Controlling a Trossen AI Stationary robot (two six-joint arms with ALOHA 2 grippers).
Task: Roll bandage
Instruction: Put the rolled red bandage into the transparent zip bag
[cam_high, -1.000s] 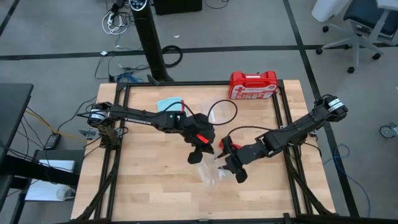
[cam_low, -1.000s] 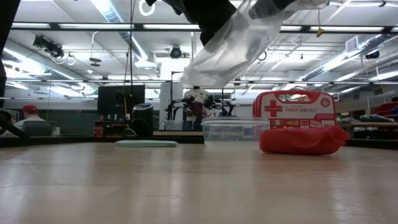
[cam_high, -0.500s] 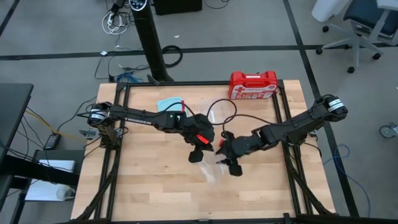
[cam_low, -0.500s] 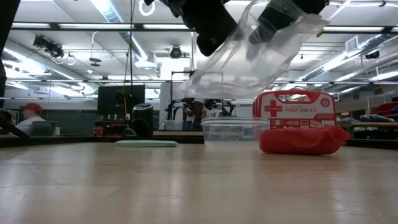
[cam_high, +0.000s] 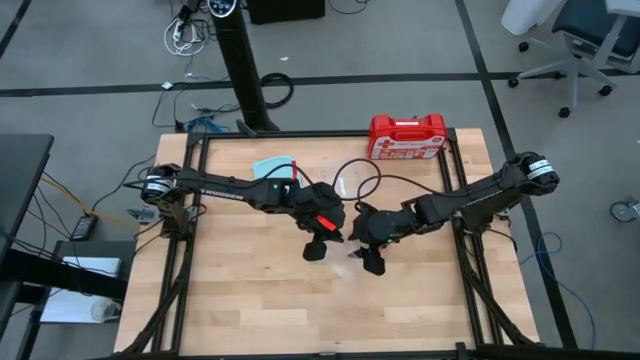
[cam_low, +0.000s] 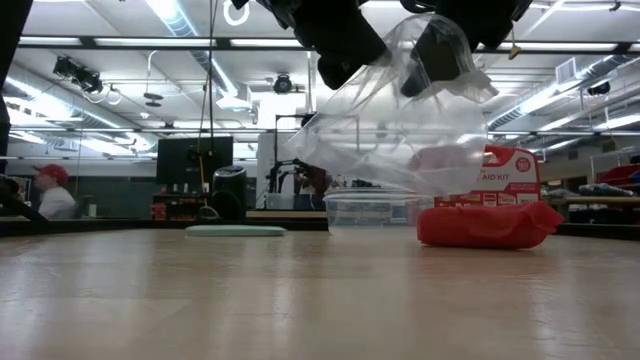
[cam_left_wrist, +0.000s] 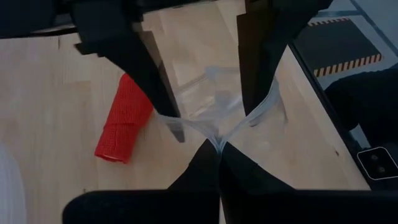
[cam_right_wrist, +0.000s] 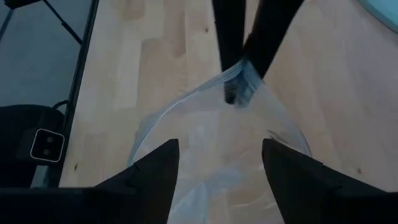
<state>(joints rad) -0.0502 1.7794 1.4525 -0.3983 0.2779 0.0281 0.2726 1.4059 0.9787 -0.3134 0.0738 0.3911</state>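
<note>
Your left gripper (cam_left_wrist: 217, 149) is clamped on the rim of a clear plastic bag (cam_low: 400, 130) held above mid-table, your right gripper (cam_right_wrist: 221, 149) spread apart at its mouth, while the bandage (cam_left_wrist: 124, 118) lies rolled on the table (cam_high: 240, 300) nearby.

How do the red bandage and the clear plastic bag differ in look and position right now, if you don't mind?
The bandage is opaque bright red cloth; the plastic bag is clear. The bandage lies on the table; the bag hangs above it. Nothing touches the bandage, while the left tool pinches the bag's rim shut. Both are soft.
</note>
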